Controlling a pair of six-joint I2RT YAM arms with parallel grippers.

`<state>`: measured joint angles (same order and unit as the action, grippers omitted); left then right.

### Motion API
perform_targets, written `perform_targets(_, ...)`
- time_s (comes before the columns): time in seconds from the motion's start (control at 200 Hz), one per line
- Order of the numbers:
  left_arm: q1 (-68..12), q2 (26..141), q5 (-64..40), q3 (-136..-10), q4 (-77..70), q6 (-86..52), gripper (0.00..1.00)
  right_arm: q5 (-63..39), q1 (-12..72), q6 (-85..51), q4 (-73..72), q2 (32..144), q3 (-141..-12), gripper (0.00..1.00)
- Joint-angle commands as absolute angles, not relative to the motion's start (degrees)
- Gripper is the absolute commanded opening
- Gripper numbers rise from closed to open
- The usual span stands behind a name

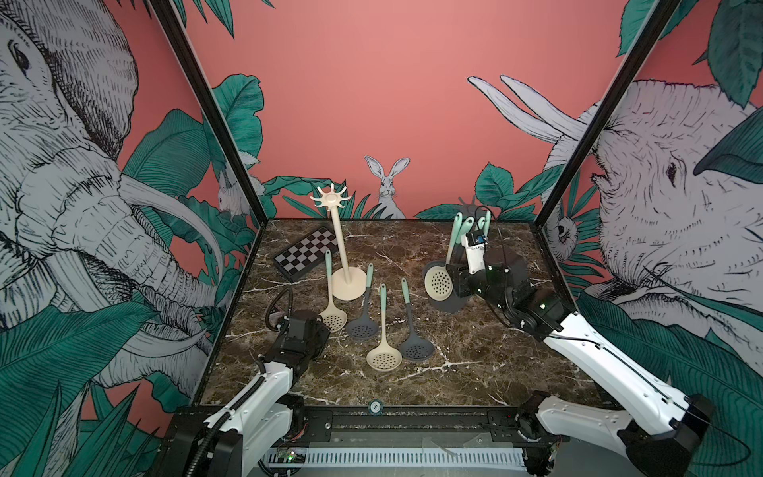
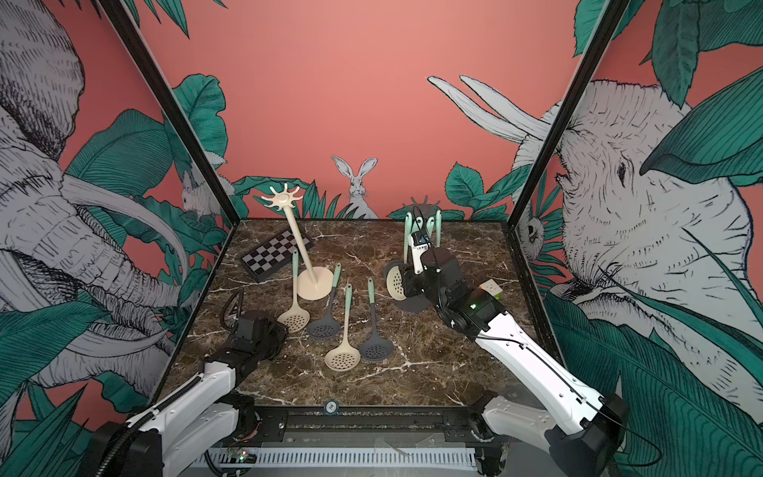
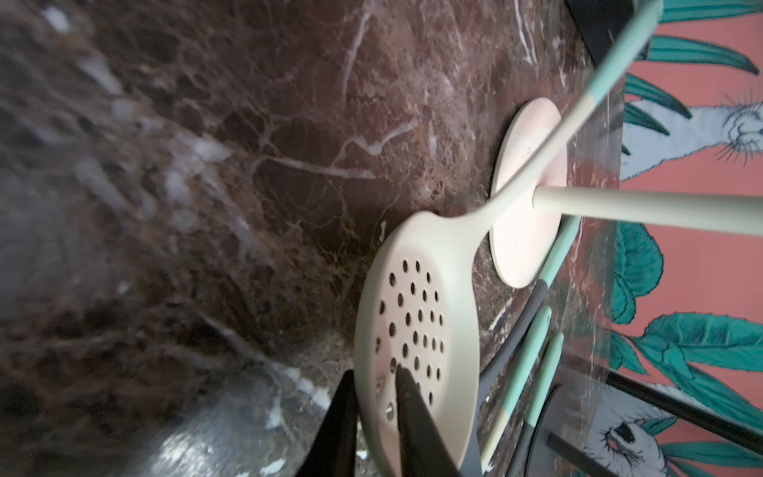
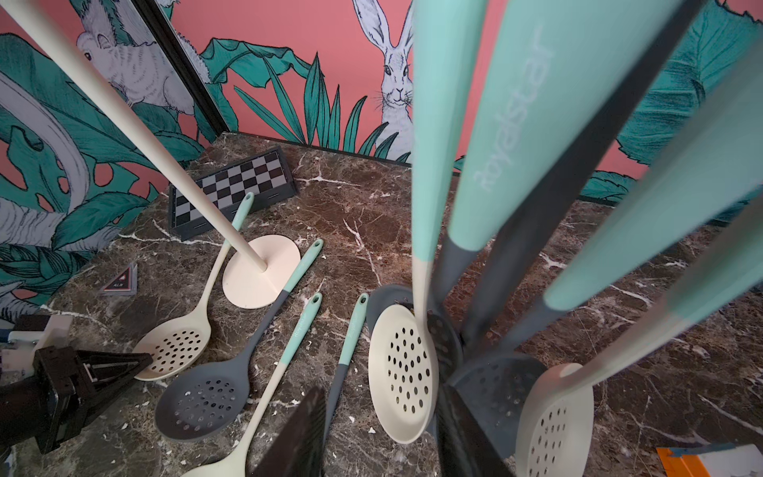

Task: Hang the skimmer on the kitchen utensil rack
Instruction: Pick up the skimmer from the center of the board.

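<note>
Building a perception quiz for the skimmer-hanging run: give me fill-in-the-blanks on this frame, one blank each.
1. The left gripper is shut on the perforated bowl of a ___ mint-handled silicone skimmer.
2. Counting that one, ___ skimmers lie on the brown marble table around the cream pole rack.
3. That rack's star-shaped hook crown carries ___ skimmers.
4. Near the back wall lies a flat black-and-white checkered ___.
Missing: cream; four; no; chessboard.
</note>
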<state>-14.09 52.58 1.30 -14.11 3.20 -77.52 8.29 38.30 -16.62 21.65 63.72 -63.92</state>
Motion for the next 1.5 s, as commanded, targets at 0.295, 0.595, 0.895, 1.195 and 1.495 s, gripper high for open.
perform_targets(0.295,-13.1,40.5,7.5,-14.6,13.0,-81.4,0.0,7.8,38.3,-18.2,19.8,64.0,-64.3,0.43)
perform_targets(0.595,-13.1,25.2,11.4,-15.2,20.4,-82.6,0.0,4.1,38.3,-18.5,18.4,62.0,-65.0,0.43)
perform_targets(0.895,-13.0,12.1,19.6,-24.1,25.9,-69.1,0.0,-4.1,38.4,-17.1,12.6,57.1,-66.8,0.43)
perform_targets(1.195,-13.0,9.8,18.4,-33.0,19.4,-54.2,0.0,-19.7,40.9,-16.1,-4.4,64.7,-69.8,0.44)
perform_targets(1.495,-13.0,13.7,8.1,-33.5,13.3,-55.2,0.0,-23.3,51.1,-16.0,-17.1,83.6,-84.4,0.46)
